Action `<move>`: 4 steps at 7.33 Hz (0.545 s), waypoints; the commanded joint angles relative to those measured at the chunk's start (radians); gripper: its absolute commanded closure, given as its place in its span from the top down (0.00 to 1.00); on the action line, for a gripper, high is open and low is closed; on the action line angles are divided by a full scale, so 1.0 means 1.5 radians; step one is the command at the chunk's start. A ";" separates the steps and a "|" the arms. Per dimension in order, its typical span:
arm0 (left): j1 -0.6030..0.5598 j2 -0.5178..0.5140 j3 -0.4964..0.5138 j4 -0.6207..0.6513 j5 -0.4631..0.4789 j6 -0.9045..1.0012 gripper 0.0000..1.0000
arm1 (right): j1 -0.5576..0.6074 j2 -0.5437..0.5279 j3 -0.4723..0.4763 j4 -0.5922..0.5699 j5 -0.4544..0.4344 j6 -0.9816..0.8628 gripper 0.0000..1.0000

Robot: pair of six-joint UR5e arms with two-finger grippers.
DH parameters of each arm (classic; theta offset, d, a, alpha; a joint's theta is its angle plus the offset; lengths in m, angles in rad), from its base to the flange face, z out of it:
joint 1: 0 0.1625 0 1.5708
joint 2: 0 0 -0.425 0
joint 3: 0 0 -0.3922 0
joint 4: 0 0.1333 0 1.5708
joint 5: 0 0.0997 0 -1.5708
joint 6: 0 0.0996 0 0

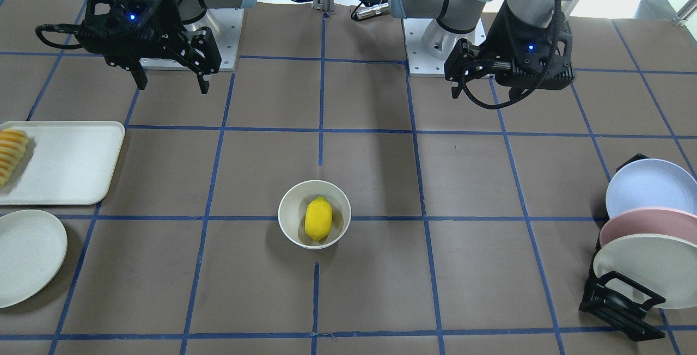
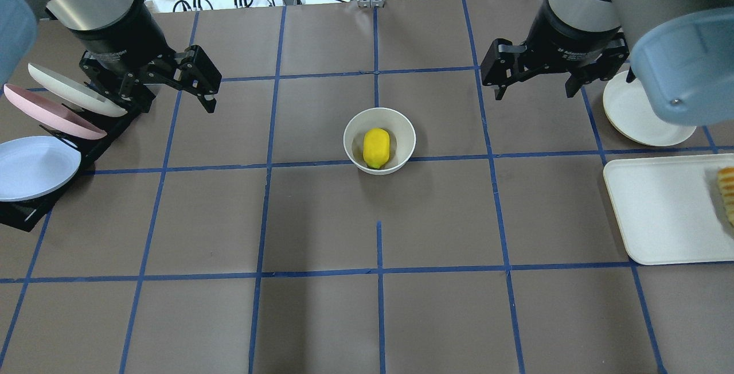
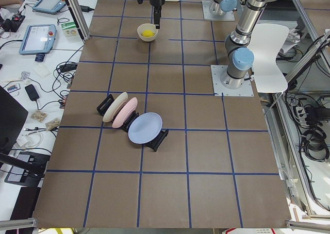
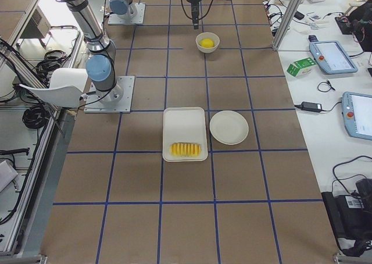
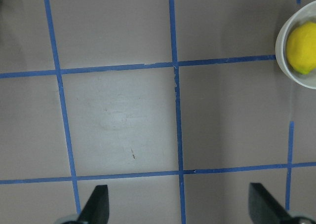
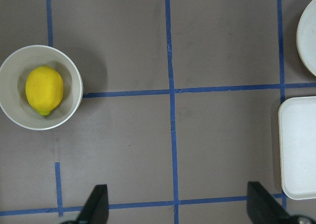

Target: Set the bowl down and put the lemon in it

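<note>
Lemon lying on its side inside the cream-white bowl, which stands upright near the middle of the brown table marked with blue tape lines. The fruit sits low within the walls, so it cannot roll off, and the task looks complete. The left gripper hangs above the table well to one side of the bowl, fingers spread apart and empty. The right gripper hangs well to the other side, also spread and empty. Nothing touches the bowl. A white tray with ridged yellow-orange sliced food lies off by the right arm, not involved.
</note>
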 commanded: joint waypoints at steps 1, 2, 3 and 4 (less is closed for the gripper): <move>-0.001 0.003 -0.002 0.000 -0.004 0.002 1.00 | 0.000 0.000 0.000 0.000 0.000 0.000 1.00; -0.001 0.000 -0.002 0.000 -0.004 0.002 1.00 | 0.000 0.000 0.000 -0.001 0.000 0.000 1.00; -0.001 0.000 -0.003 0.000 -0.003 0.002 1.00 | 0.000 0.000 0.001 -0.001 0.000 0.000 1.00; -0.001 0.000 -0.003 0.000 -0.003 0.002 1.00 | 0.000 0.000 0.000 -0.001 0.000 0.000 1.00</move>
